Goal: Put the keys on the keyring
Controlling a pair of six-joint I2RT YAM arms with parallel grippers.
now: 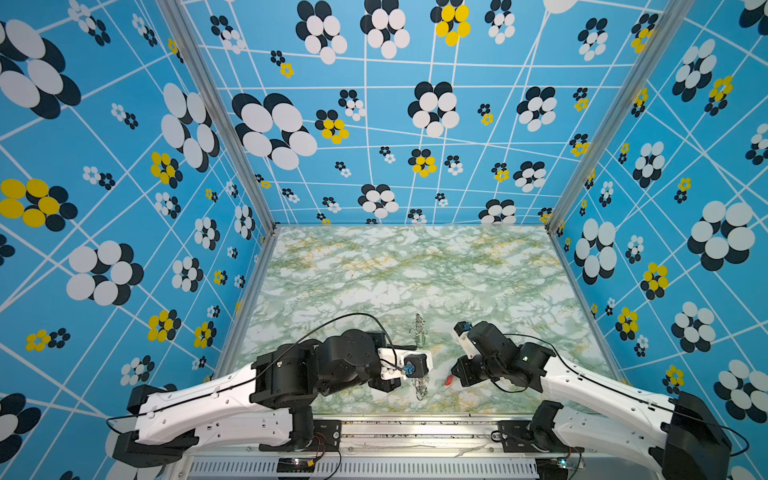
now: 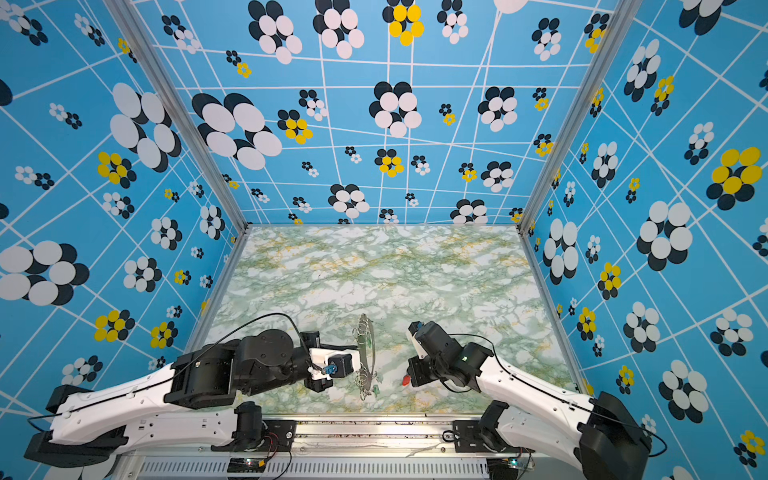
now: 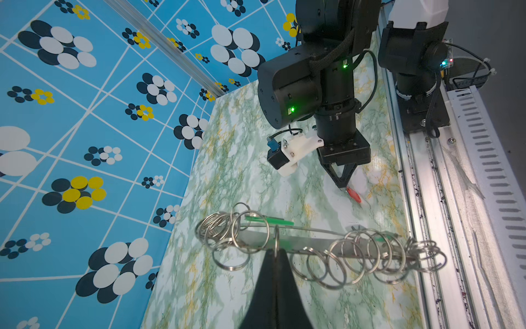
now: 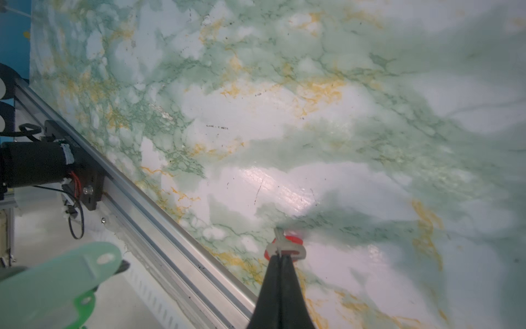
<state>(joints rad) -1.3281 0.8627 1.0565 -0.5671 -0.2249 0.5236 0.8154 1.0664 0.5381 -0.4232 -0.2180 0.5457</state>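
The keyring (image 3: 310,245), a flat grey plate with several silver wire rings, is held on edge high above the table's front and shows as a thin line in both top views (image 1: 419,332) (image 2: 366,353). My left gripper (image 3: 276,252) is shut on one ring at the plate's middle. Two green tags (image 3: 269,220) (image 3: 382,237) hang among the rings. To the right, my right gripper (image 4: 280,255) (image 3: 343,186) is shut on a silver key with a red tag (image 4: 290,239) (image 3: 354,195) (image 1: 448,380) (image 2: 406,379), low over the table.
The metal front rail (image 3: 421,199) (image 4: 159,216) runs along the table's front edge. Blue patterned walls (image 1: 124,249) enclose the marbled table (image 1: 415,270). A blurred pale green shape (image 4: 57,279) sits close to the right wrist lens.
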